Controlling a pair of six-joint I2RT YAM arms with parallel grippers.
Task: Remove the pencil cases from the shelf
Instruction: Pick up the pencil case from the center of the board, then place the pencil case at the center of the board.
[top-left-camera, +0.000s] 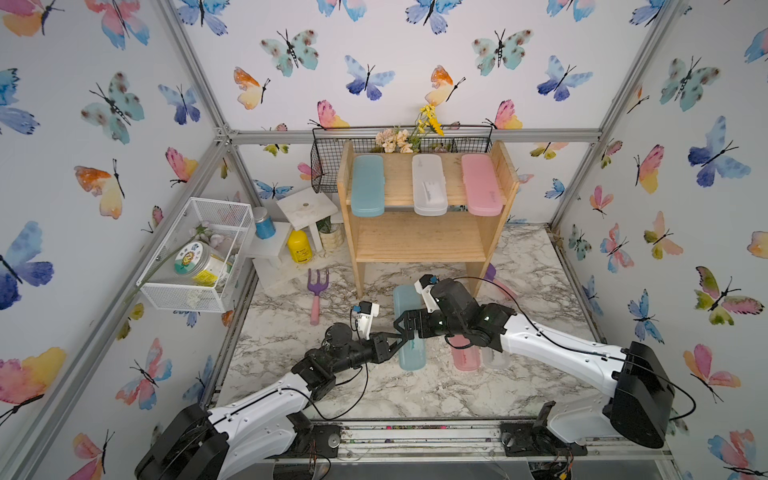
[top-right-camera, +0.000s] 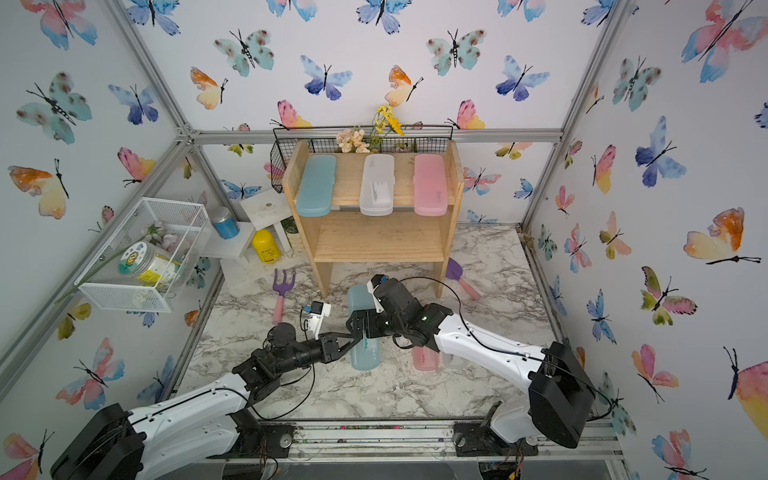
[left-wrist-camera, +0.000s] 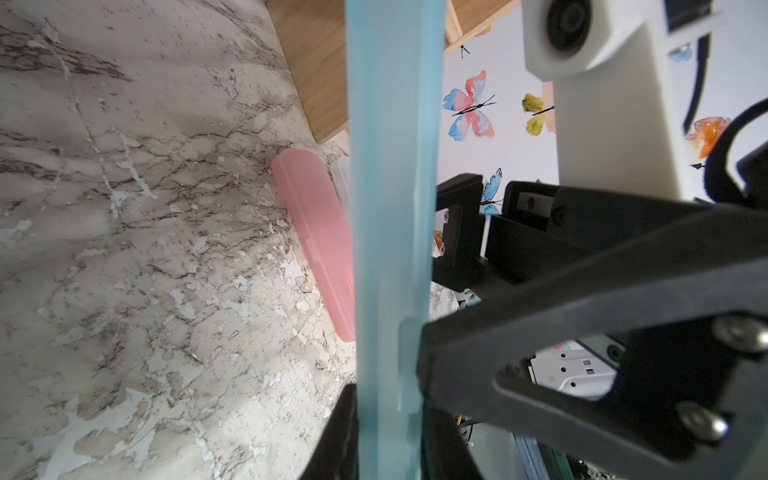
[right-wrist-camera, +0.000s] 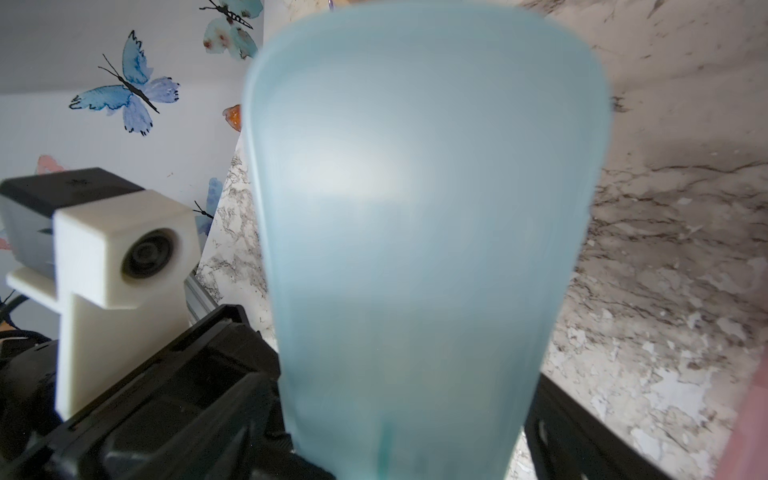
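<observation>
Nearest us, left fingers (left-wrist-camera: 457, 353) clench the teal pencil case (left-wrist-camera: 390, 208) midway; right fingers (right-wrist-camera: 573, 453) straddle it, grip unclear. We'd judge it light, slick.

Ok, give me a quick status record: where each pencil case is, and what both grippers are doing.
shelf top tier: teal case, white case, pink case, side by side, overhanging the front edge
shelf lower tier: no cases
table: second pink case, second white case, partly hidden under the right arm
between grippers: second teal case, in front of the shelf
left gripper: shut on second teal case, across its thin side
right gripper: jaws wide, astride the same case; contact unclear
cases left to remove: three
</observation>
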